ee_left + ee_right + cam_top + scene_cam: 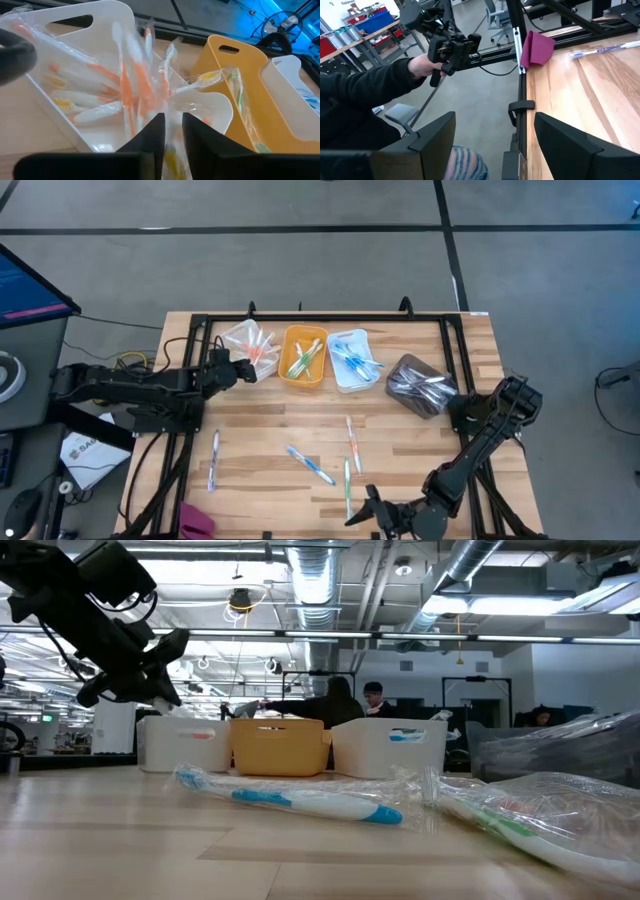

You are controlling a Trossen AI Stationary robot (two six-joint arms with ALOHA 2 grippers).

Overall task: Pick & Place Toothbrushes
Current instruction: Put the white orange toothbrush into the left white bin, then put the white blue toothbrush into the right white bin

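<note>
My left gripper [238, 366] hovers over the near end of the left white bin [250, 345], which holds orange-and-white wrapped toothbrushes [100, 95]. It is shut on one clear-wrapped toothbrush [172, 112]. Beside that bin stand an orange bin [303, 358], a white bin with blue brushes [352, 360] and a grey bin [420, 385]. Several wrapped toothbrushes [310, 465] lie flat on the table's middle. My right gripper [375, 510] waits open and empty at the near edge. My left gripper has the wrapped toothbrush's near end [171, 150] between its two fingers; the wrapper fills the narrow gap. The fingers slant down from the table's left side and lie along the brush. The brush's far part reaches over the rim [215, 100] into the white bin.
A magenta cloth [537, 47] lies at the table's near left corner, with a toothbrush [605, 49] close by. A black frame [300, 317] runs round the table. Beyond the near edge a person's hand [422, 65] holds a black handle.
</note>
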